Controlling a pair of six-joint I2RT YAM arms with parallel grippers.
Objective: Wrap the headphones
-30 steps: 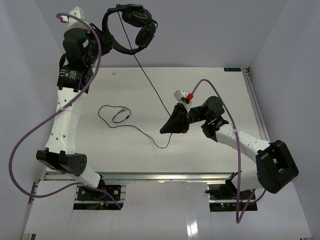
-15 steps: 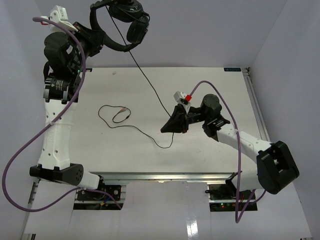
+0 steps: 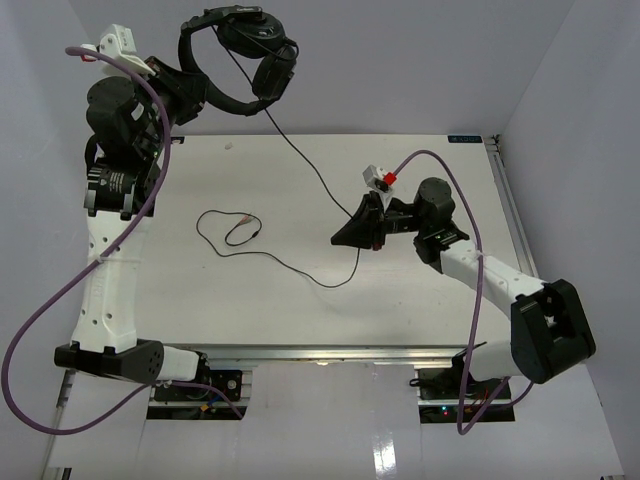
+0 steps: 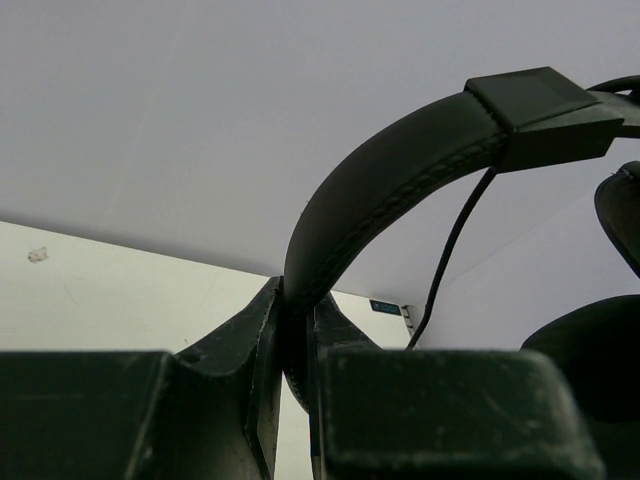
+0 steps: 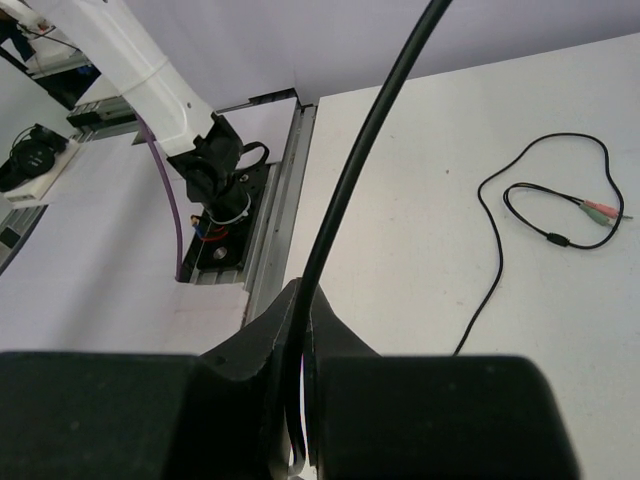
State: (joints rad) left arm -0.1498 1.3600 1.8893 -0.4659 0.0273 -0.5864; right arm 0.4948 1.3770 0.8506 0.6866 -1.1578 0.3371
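L gripper (image 4: 292,322) tight on headphones (image 3: 250,40) band, R gripper (image 5: 301,318) seemingly on cable (image 3: 310,170); sticker (image 3: 465,139) unreadable.

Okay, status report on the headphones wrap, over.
Left gripper shut on the headband, headphones raised past the table far edge. Right gripper shut on the cable mid-run. Its tail looped slack on table. No obstruction seen.

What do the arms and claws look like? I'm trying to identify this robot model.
The left arm and right arm have white tube-like links with bulky black joint housings. A purple cable loops along each. The left claw and right claw are black with two tapering fingers. A red plug sits by a white box at each wrist.
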